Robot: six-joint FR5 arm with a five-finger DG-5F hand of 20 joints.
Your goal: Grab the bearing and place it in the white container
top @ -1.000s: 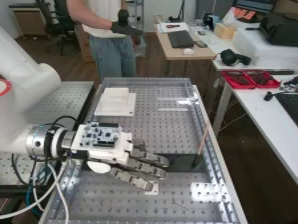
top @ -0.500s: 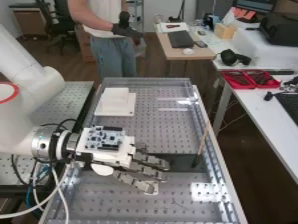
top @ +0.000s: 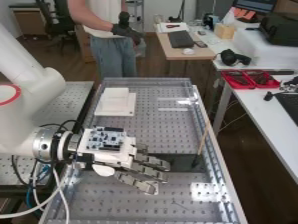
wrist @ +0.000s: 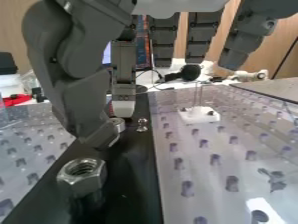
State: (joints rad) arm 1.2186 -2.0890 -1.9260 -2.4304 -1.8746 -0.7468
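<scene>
In the high view, taking 12 o'clock as the bench's far end, the hand point(top: 143, 169) is over the bench point(top: 136, 205) and reaches across from 9 o'clock, its fingers pointing between 3 and 4 o'clock. The fingers are extended and spread, with gaps between them, rather than pressed together. The white container point(top: 106, 109) sits near 12 o'clock from the hand, well apart from it. A dark strip point(top: 187, 162) runs out at 3 o'clock from the hand, with a thin stick point(top: 202, 140) leaning at its far end, at 2 o'clock.

For the wrist view, let 12 o'clock run away from the camera along the strip. A metal ring point(wrist: 120, 124), perhaps the bearing, is partly hidden behind the thumb point(wrist: 80, 102); I cannot tell for sure that it is the bearing, or whether the thumb touches it. It is at 1 o'clock from the thumb's tip, with one finger's white end just beyond it at 12. A small shiny piece point(wrist: 142, 125) stands on the strip near the ring, at 3 o'clock. The hex nut point(wrist: 81, 176) stands nearer the camera, near 7 o'clock from the ring. Beyond the strip's edge, a white block point(wrist: 199, 116) with thin upright rods is near 3 o'clock from the ring.
</scene>
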